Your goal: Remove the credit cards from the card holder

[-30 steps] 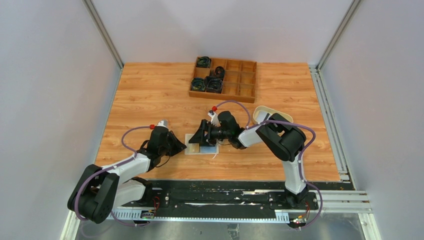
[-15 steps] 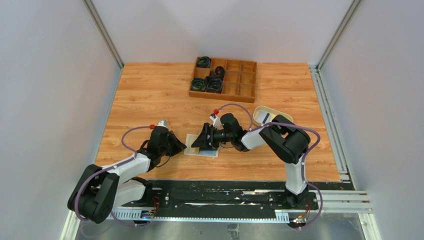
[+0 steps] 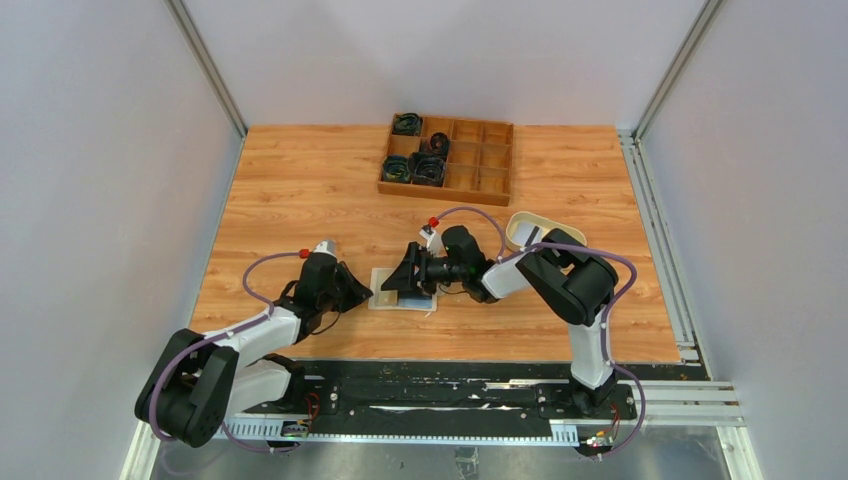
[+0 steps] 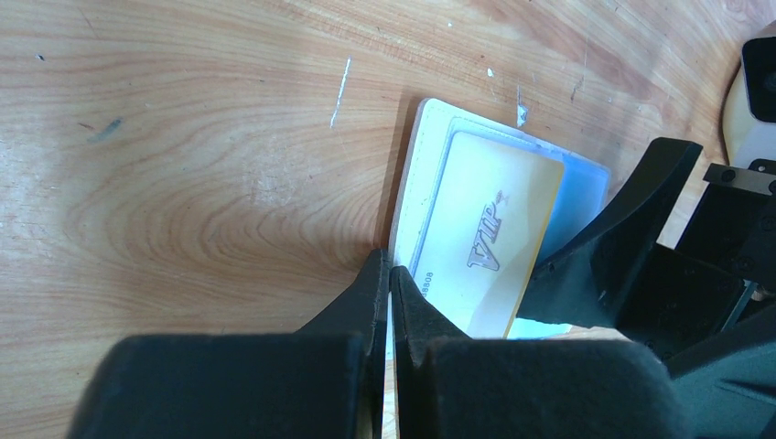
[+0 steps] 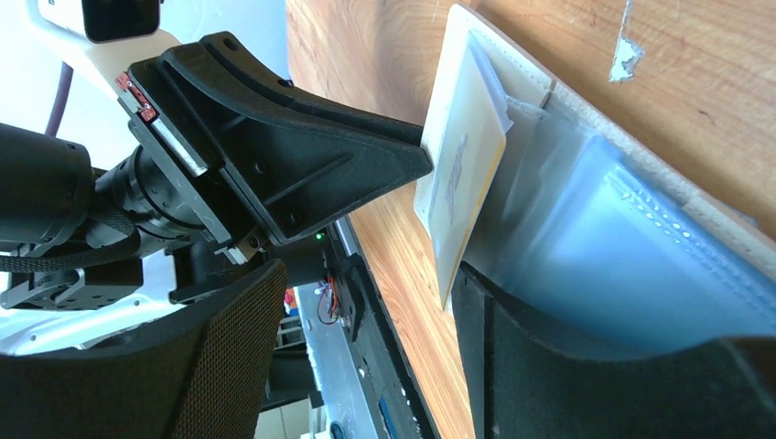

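The card holder lies open and flat on the table in front of both arms, its pale inside facing up. A whitish credit card with a yellow edge and "VIP" lettering sticks partly out of a slot; in the right wrist view this card tilts up off the holder. My left gripper is shut on the holder's near edge. My right gripper is open over the holder, with one finger resting on a clear bluish sleeve beside the card's edge.
A brown wooden compartment box with black coiled items stands at the back. A cream oval tray sits behind the right arm. The table's front edge and the black base rail run just below the holder.
My right gripper has narrowed slightly and shifted a little over the holder. The left gripper has kept its grip and has not moved.
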Motion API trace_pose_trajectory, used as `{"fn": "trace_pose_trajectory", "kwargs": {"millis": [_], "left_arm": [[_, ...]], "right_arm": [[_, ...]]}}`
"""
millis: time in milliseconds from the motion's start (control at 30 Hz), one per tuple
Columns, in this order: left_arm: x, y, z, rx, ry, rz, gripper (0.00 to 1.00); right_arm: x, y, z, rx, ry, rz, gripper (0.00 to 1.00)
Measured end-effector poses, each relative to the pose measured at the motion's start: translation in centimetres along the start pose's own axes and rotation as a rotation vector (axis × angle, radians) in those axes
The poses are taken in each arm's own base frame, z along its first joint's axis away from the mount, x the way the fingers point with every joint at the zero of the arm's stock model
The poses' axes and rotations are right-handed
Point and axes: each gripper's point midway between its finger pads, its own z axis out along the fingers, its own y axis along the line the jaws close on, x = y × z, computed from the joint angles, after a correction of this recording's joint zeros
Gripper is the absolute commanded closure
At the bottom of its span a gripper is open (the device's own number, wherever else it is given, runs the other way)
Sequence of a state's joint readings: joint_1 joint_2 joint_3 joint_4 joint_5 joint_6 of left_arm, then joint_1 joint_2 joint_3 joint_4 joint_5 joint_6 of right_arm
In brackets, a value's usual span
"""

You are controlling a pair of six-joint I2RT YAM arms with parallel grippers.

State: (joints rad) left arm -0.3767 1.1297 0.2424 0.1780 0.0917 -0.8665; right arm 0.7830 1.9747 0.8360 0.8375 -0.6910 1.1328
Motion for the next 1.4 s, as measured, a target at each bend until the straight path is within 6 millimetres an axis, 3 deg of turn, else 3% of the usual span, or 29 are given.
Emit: {"fn": "trace_pose_trajectory", "kwargs": {"millis": [733,1100,1200,1400], "left_arm": [[0.0,0.0,0.0,0.006,-0.005,0.004,1.00],[0.0,0.0,0.0,0.006,-0.006,0.004,1.00],[0.0,0.0,0.0,0.006,-0.005,0.004,1.00],[0.0,0.0,0.0,0.006,-0.006,0.005,1.00]], "right_arm": [[-1.3,0.1,-1.9,-0.037,-0.066,0.066,0.39],[-1.1,-0.3,-2.7,-0.043,-0.069,0.082,0.80],[-1.0,-0.4,-2.8,-0.045,-0.068,0.082,0.99],[-0.9,-1.3,-3.3,-0.027,-0.073,0.094,1.00]]}}
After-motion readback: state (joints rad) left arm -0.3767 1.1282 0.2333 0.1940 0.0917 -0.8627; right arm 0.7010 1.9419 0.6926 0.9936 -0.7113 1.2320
